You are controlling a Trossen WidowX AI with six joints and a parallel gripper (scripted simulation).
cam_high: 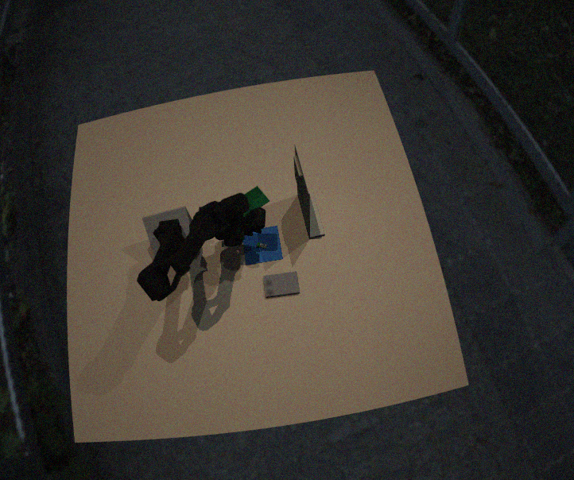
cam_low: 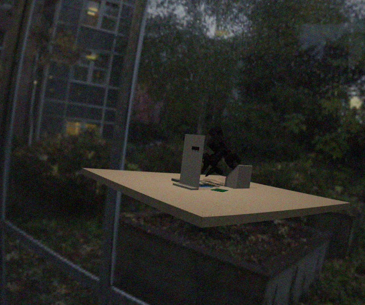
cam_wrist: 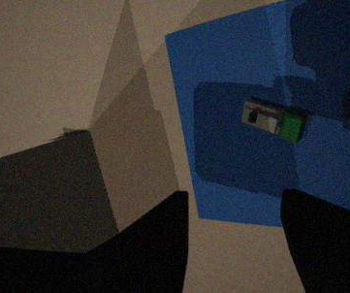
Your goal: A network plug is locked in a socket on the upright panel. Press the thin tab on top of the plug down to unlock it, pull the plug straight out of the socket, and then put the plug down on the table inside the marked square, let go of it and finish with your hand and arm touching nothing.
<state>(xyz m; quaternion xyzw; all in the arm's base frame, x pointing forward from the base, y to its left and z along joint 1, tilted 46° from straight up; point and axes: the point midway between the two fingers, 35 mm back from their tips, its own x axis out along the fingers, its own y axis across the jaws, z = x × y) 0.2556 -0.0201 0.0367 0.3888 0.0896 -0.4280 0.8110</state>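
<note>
The plug (cam_wrist: pixel 266 116) (cam_high: pixel 261 245), pale grey with a green end, lies on the blue marked square (cam_wrist: pixel 185 97) (cam_high: pixel 273 232) (cam_low: pixel 205 186), with blue all around it. The upright panel (cam_high: pixel 304 201) (cam_low: pixel 190 165) (cam_wrist: pixel 40 204) stands beyond the square; a dark opening (cam_low: pixel 195 148) shows high on it. My gripper (cam_wrist: pixel 235 203) is partly open, and nothing is between its fingers. It hangs above the table, clear of the plug; in the wrist view the plug is beyond the fingertips. The fingers are hard to make out in the top view.
A green patch (cam_high: pixel 257 198) (cam_low: pixel 219 190) lies on the table beside the blue square. A low grey box (cam_high: pixel 281 284) lies on the square's other side. A grey block (cam_low: pixel 241 177) (cam_high: pixel 167 213) stands by the arm's base. The panel is the tall obstacle.
</note>
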